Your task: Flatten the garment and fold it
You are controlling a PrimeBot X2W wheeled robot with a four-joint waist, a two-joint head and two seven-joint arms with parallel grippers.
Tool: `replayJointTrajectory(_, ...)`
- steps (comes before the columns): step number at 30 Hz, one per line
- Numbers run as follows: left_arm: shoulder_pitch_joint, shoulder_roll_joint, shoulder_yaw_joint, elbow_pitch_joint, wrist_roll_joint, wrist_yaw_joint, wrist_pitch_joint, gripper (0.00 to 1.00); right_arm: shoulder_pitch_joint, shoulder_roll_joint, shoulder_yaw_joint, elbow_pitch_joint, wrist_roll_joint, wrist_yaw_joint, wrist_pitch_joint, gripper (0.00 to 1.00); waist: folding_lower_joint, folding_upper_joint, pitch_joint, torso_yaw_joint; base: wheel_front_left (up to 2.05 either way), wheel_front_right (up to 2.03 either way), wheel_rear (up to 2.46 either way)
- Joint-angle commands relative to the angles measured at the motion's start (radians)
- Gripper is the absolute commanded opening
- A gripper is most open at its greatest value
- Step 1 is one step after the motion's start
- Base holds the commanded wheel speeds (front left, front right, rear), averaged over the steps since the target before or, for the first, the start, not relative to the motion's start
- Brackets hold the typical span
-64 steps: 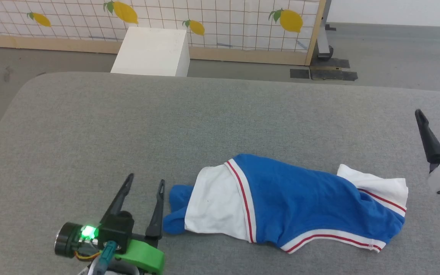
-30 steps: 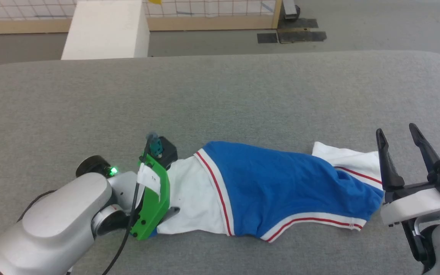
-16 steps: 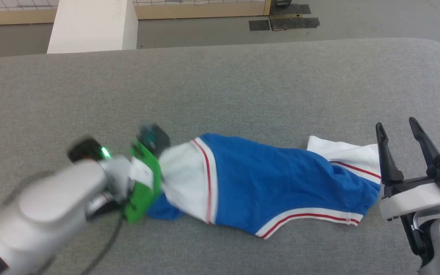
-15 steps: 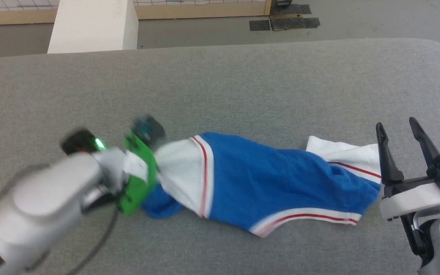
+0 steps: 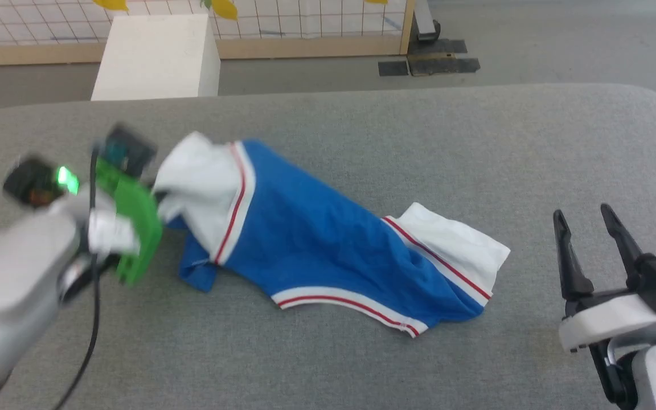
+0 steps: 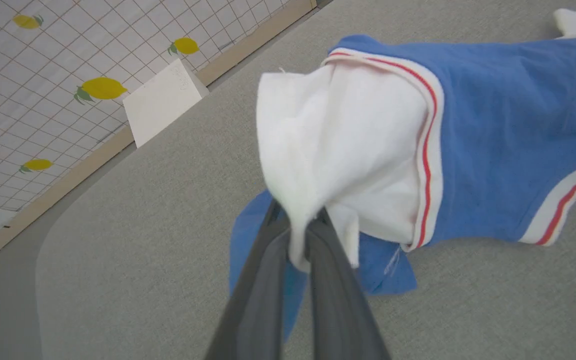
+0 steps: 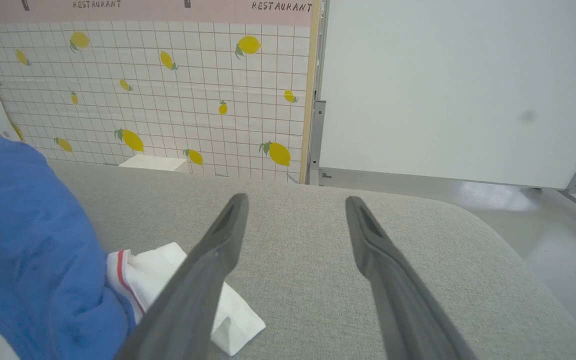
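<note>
End effectors: left gripper (image 6: 300, 227) clamped on raised white sleeve of the garment (image 5: 311, 239); right gripper (image 5: 582, 215) spread wide, empty, near the garment, not touching.

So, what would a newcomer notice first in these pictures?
The blue shirt with white, red-striped trim, lying crumpled in the middle of the grey table. At its left end the left gripper, jaws shut on a white sleeve, holds it up; the right gripper, jaws open, hovers at the lower right.

White box (image 5: 157, 57) before lemon-tiled wall (image 5: 311, 23)
</note>
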Motion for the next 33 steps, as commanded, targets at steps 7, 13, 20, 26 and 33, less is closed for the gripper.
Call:
replayJointTrajectory(7,0.301,0.089,-0.023,-0.122,-0.078,0.103,-0.097,0.0,0.053,0.01,-0.021,0.006,0.0,-0.002,-0.012,1.0,-0.0001,-0.0001,-0.032,0.02,0.0,0.0,0.0)
replayJointTrajectory(13,0.458,0.063,-0.053,-0.149,-0.107,0.118,-0.09,0.0,0.062,0.019,-0.016,0.018,-0.003,-0.002,-0.013,1.0,-0.0001,-0.0001,-0.046,0.036,0.0,0.0,0.0)
replayJointTrajectory(20,0.487,0.06,-0.033,-0.161,-0.117,0.144,-0.121,1.0,0.077,0.02,-0.017,0.028,-0.002,-0.002,-0.011,1.0,-0.0001,-0.0001,-0.077,0.059,0.0,0.0,0.0)
replayJointTrajectory(26,0.413,0.171,0.041,-0.267,-0.142,0.155,-0.109,1.0,0.088,0.021,-0.024,0.02,-0.002,-0.002,-0.01,1.0,-0.0001,-0.0001,-0.082,0.082,0.0,0.0,0.0)
replayJointTrajectory(33,0.274,0.216,0.062,-0.262,-0.138,0.115,0.038,1.0,0.069,0.024,-0.002,0.018,-0.002,-0.002,-0.006,1.0,-0.0001,-0.0001,-0.056,0.081,0.0,0.0,0.0)
